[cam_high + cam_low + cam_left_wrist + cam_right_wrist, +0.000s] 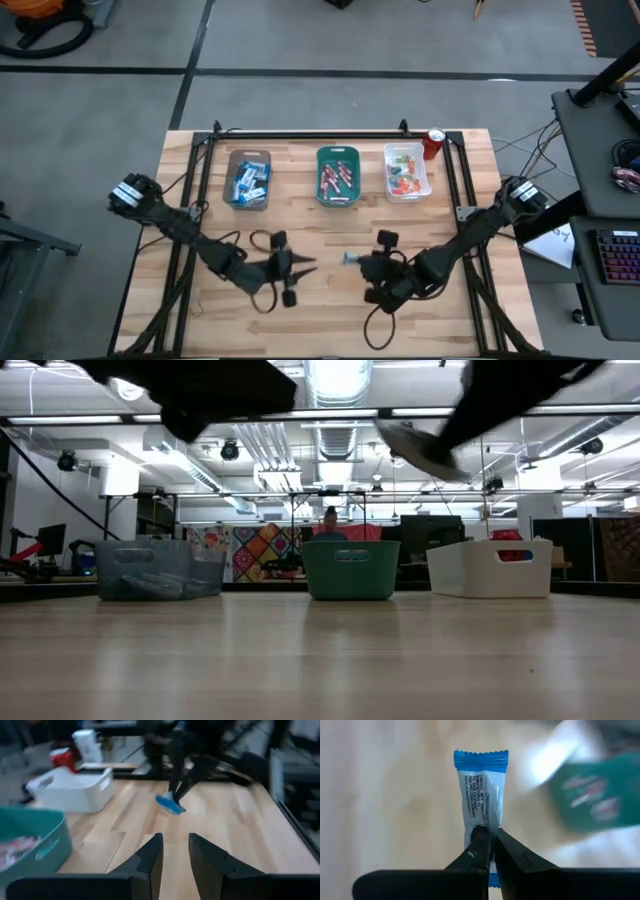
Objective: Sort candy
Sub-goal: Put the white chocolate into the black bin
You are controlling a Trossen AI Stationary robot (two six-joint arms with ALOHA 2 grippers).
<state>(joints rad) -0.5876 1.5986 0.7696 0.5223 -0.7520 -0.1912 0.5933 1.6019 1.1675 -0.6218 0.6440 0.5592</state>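
Note:
My right gripper (357,261) is near the middle of the table, shut on a blue-and-white wrapped candy (481,790). That candy also shows in the left wrist view (170,804), hanging at the dark fingers. My left gripper (306,267) is a short way to the left and points at the candy. It stands open (175,852) with nothing between its fingers. At the far side, blue-and-white candies lie in a see-through grey tray (248,180). Red and pink ones lie in a teal tray (338,175), and mixed pieces in a white tray (406,170). My right gripper pinches the candy between its two fingertips (481,840), on the wrapper's lower part (479,826) a little above one crimped end. The fingers slant down toward the table's left. Most of the wrapper sticks out past the fingertips, and the candy is lifted clear of the table.
A red can (434,143) stands at the far right corner beside the white tray. A black frame rail (310,133) runs along the far edge, and cables loop on the wood near both grippers. Bare wood lies between the trays and the grippers.

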